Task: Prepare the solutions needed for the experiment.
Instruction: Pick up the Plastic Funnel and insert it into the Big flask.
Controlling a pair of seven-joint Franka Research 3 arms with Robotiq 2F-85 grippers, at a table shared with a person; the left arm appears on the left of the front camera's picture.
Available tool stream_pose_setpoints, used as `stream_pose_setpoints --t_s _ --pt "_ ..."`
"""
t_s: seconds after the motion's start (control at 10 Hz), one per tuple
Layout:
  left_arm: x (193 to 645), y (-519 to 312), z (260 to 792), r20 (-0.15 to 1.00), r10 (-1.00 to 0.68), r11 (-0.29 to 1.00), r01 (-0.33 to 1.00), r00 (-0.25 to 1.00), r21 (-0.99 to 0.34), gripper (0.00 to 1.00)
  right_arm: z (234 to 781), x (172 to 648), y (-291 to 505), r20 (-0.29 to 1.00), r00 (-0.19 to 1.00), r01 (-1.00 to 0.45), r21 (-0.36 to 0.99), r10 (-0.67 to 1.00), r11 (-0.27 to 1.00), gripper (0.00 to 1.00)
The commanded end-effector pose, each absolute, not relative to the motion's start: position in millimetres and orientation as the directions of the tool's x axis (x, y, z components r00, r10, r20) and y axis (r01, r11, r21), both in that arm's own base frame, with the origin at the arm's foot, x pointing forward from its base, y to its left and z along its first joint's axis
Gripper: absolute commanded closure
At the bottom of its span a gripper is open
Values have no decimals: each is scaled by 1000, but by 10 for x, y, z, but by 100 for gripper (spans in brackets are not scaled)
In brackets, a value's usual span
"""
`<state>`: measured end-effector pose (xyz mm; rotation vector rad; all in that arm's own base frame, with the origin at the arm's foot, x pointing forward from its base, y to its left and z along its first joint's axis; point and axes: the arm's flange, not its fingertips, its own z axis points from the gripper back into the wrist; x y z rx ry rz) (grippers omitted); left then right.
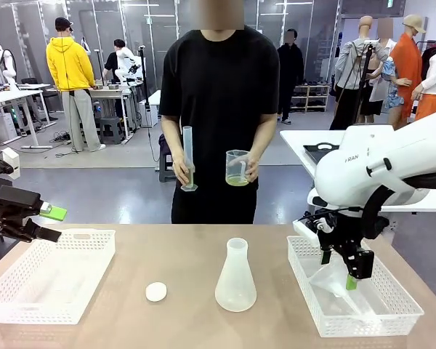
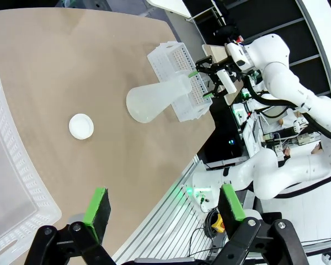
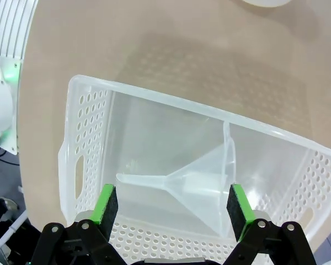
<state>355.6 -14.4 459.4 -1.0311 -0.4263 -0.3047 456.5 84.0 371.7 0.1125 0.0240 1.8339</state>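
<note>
The solutions are a pale yellow-green liquid [image 1: 237,180] in a clear beaker held up by the person's hand across the table. The person's other hand holds a tall measuring cylinder [image 1: 189,156] with a little of the same liquid at its foot. A frosted conical flask [image 1: 235,280] [image 2: 154,99] stands on the table's middle, with a white round cap [image 1: 156,291] [image 2: 81,126] to its left. My right gripper [image 1: 352,273] [image 3: 172,207] hangs open over a clear funnel [image 1: 333,285] [image 3: 204,185] lying in the right basket. My left gripper [image 1: 51,224] [image 2: 164,208] is open beside the left basket, holding nothing.
A white perforated basket [image 1: 51,273] [image 2: 11,165] sits at the table's left. A second basket [image 1: 392,298] [image 3: 154,99] [image 2: 179,77] at the right holds the funnel. The person stands close behind the far edge of the table.
</note>
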Motion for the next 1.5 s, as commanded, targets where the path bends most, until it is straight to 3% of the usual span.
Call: stream_pose_setpoints --t_s 0.0,0.2,1.1,1.3,1.4 --pt "3582 -158 4601 498 -40 460 459 866 -760 0 3607 4602 833 68 -258 -960 92 964 -263 0" --pt "3582 -158 4601 498 -40 460 459 866 -760 0 3499 4649 806 57 -271 -956 100 961 -275 0" --pt "3582 -158 4601 498 -40 460 459 866 -760 0 3517 4809 796 86 -283 -949 122 955 -292 85" --pt "3582 -158 4601 498 -40 460 459 866 -760 0 3537 4823 794 77 -286 -946 133 955 -295 100" --pt "3582 -158 4601 498 -40 460 459 866 -760 0 3545 4835 787 72 -279 -948 136 957 -287 100"
